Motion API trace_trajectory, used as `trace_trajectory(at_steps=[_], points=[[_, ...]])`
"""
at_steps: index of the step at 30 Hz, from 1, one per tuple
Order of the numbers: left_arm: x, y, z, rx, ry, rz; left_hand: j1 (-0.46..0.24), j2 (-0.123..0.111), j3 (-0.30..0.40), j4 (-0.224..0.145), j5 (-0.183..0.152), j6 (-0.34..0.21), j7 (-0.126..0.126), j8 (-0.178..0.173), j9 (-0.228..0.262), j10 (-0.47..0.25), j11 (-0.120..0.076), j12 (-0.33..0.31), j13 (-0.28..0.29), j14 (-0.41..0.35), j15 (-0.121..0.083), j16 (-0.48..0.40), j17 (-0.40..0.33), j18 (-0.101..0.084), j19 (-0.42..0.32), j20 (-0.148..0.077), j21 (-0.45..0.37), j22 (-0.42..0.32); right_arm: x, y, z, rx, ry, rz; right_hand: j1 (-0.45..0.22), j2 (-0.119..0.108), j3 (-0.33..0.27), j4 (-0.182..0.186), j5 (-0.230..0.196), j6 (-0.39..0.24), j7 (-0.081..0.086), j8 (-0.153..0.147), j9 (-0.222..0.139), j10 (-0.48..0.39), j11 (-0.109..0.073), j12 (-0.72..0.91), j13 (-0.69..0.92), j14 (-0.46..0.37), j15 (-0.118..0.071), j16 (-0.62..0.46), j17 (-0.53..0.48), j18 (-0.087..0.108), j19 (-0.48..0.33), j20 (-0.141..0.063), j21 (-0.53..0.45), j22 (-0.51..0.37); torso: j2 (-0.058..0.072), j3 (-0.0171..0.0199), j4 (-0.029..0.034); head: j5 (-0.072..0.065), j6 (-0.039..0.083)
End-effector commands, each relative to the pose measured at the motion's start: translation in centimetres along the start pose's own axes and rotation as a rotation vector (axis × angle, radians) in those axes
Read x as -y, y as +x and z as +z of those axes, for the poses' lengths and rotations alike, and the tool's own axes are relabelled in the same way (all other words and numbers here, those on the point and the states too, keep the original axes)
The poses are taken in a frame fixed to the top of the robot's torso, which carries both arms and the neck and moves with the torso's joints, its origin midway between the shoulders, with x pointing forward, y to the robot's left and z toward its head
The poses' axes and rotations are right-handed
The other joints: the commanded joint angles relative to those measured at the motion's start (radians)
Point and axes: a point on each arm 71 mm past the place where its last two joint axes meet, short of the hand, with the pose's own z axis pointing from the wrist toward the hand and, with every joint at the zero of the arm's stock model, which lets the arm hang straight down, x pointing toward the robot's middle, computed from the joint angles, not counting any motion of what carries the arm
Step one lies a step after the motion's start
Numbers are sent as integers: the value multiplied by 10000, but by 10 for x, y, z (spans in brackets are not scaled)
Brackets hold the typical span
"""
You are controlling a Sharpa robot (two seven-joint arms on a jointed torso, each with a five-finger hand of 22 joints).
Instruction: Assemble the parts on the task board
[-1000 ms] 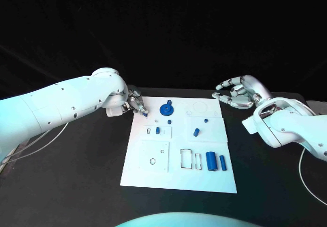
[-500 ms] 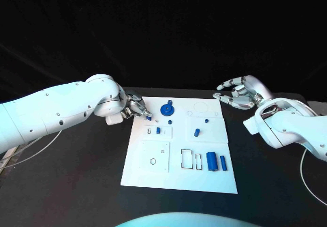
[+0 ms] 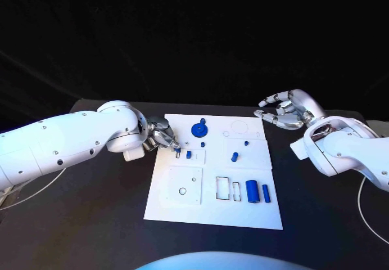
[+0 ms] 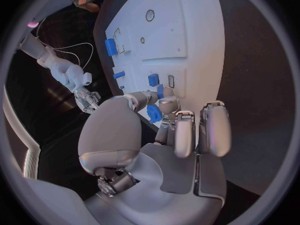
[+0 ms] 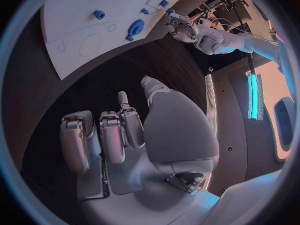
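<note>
The task board lies in the middle of the black desk, with the left hand over its far-left corner and the right hand well off its other side. The left hand pinches a small blue part at its fingertips, just beside a standing blue peg and an open slot. The right hand hovers with its fingers curled and nothing in them. The risk, I judge, lies in lowering the part tilted: it could jam against the slot's edge or slip from so slight a pinch.
</note>
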Motion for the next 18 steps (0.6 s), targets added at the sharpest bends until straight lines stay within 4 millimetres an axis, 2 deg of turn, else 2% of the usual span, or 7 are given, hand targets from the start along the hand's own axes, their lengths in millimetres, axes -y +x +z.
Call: trace_trajectory(at_steps=[1, 18], points=[[2, 1, -1, 340, 154, 443, -24, 86, 1771, -1808, 40, 68, -2, 70, 0, 100, -3, 74, 30, 987, -82, -23, 2438, -69, 46, -77, 53, 26, 0, 2, -1, -125, -89, -32, -78, 13, 16, 1, 31, 8, -36, 55, -17, -18, -35, -25, 1338, 1059, -61, 55, 2634, -69, 1047, -38, 44, 2632, 9, -6, -9, 16, 19], [4, 9, 1, 319, 105, 1063, -117, 51, 1838, -1891, 191, 146, -24, 100, -23, 218, -24, 208, 190, 993, -99, -12, 2460, -78, 64, -90, 81, 75, 1, 3, -1, -153, -78, -21, -78, 13, 16, 1, 31, 8, -36, 55, -17, -18, -35, -25, 1338, 1059, -61, 55, 2634, -69, 1047, -38, 44, 2632, 15, 10, -12, 34, -25]])
